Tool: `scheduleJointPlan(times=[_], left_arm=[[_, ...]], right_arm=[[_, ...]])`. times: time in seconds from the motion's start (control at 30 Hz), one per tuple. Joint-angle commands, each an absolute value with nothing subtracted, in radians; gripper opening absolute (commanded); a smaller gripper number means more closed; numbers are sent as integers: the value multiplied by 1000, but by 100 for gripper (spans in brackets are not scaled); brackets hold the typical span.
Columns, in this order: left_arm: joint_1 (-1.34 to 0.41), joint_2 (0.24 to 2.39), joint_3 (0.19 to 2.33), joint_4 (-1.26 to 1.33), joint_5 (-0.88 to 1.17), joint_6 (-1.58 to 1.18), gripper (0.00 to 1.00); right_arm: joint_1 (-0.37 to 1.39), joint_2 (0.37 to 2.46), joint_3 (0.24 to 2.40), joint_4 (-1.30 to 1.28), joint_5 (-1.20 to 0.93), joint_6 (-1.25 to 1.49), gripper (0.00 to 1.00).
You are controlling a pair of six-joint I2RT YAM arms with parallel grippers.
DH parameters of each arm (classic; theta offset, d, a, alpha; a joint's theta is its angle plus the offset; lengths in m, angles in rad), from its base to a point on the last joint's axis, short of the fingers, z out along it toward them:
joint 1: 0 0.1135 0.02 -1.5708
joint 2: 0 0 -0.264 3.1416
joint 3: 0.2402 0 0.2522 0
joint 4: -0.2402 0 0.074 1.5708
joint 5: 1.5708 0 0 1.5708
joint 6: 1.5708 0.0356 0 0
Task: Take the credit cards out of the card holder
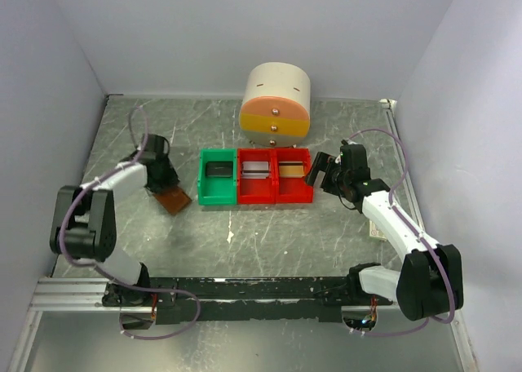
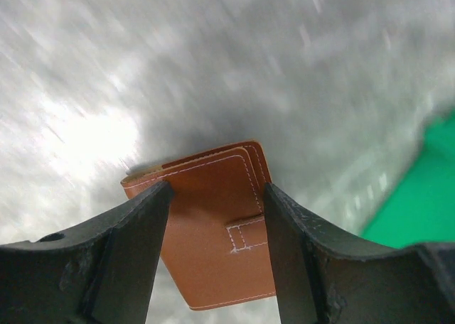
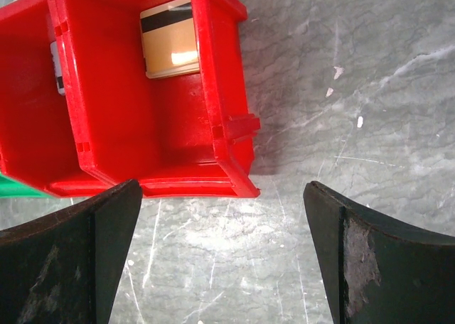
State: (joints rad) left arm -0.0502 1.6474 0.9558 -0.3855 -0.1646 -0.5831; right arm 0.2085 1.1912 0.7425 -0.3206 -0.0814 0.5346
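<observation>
The brown card holder [image 2: 213, 224] sits folded between my left gripper's [image 2: 217, 189] two fingers, which press against its side edges. From above, the card holder [image 1: 174, 199] slants down to the table from the left gripper [image 1: 163, 180] at the left. A tan credit card [image 3: 169, 36] with a black stripe lies in the right red bin [image 3: 213, 89]. A pale grey card [image 1: 255, 170] lies in the middle red bin. A dark card [image 1: 218, 169] lies in the green bin. My right gripper [image 3: 222, 189] hangs open and empty over bare table beside the right red bin.
The green bin [image 1: 204, 194] and two red bins [image 1: 276, 197] stand in a row at mid-table. A round cream and orange drawer unit [image 1: 276, 101] stands behind them. White walls close in the table on three sides.
</observation>
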Motion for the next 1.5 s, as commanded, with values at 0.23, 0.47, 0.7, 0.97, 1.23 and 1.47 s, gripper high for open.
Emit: scheduleJointPlan(times=[0.23,0.47,0.7,0.97,1.23,1.47], left_arm=[[-366,1339,579,-471,-156,-795,65],[-553,1167,476,-489,-135,-922,61],[-655,965,372,-459,-98,-1000,57],[-665,912,362,-476,-88,-994,59],[-670,873,356,-481,-82,-996,60],[-671,832,363,-534,-108,-989,61]], right_arm=[[204,1110,747,-275,-229,553,100],[239,1003,639,-90,-546,638,92],[594,884,347,170,-449,914,72],[1050,1270,433,405,-88,1045,62],[1104,1644,554,644,-135,1147,58],[1125,1728,596,594,-106,1181,54]])
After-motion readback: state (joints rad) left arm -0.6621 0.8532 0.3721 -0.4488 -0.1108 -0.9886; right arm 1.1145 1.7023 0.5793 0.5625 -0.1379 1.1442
